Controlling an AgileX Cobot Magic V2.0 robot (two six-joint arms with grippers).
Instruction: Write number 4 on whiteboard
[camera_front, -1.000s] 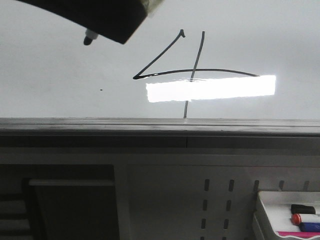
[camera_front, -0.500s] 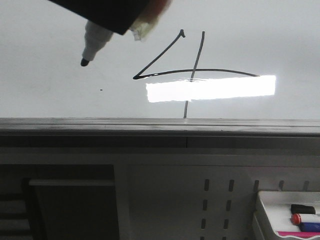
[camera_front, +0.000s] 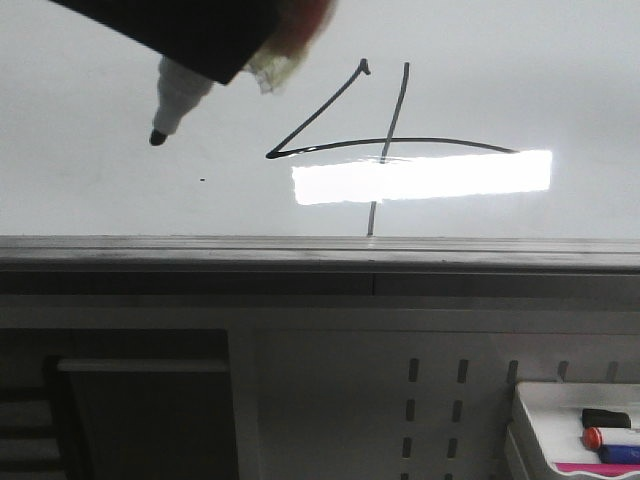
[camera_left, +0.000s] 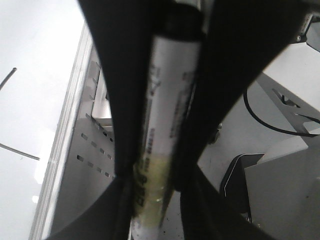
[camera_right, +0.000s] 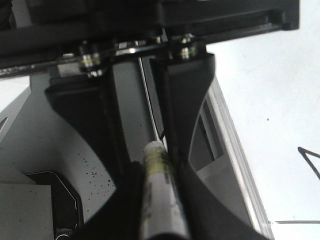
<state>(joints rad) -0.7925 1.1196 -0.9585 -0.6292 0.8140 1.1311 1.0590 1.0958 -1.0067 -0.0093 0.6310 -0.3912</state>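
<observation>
The whiteboard (camera_front: 100, 200) fills the upper part of the front view, and the number 4 (camera_front: 316, 110) is drawn on it in thin black lines. At the top left a dark gripper holds a white marker (camera_front: 180, 95) with its black tip (camera_front: 157, 137) pointing down-left, left of the 4. In the left wrist view my left gripper (camera_left: 155, 185) is shut on a white marker (camera_left: 167, 100). My right gripper (camera_right: 160, 200) is likewise shut on a marker (camera_right: 157, 170) with a yellowish band. I cannot tell whether the tip touches the board.
The board's grey frame edge (camera_front: 320, 255) runs across the front view, with a perforated panel (camera_front: 430, 400) below it. A white tray (camera_front: 530, 400) with markers sits at the bottom right. A tiny black dot (camera_front: 203, 180) and a bright light reflection (camera_front: 420, 175) mark the board.
The marker tip has come out further from under the gripper and moved down and left over the board. The 4 is unchanged.
</observation>
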